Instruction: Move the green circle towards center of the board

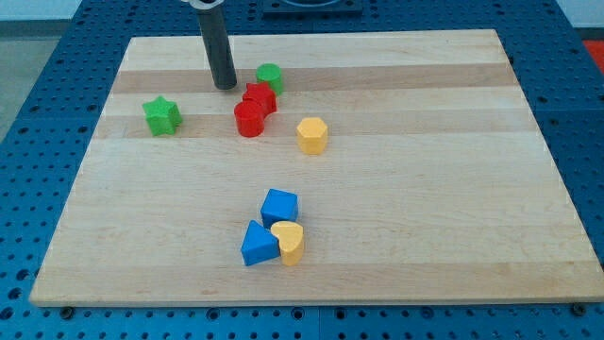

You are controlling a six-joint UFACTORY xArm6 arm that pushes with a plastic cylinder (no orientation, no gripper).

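The green circle (270, 76) is a small green cylinder near the view's top, a little left of the middle. It touches a red block (260, 97) just below it. My tip (225, 86) rests on the wooden board (425, 189), a short way to the left of the green circle, with a small gap between them. The dark rod rises from the tip straight to the view's top.
A second red block (249, 120) sits below the first. A green star (161, 115) lies at the left. A yellow hexagon (312, 135) lies right of the red blocks. A blue cube (279, 206), a blue triangle (259, 245) and a yellow heart (289, 242) cluster near the bottom.
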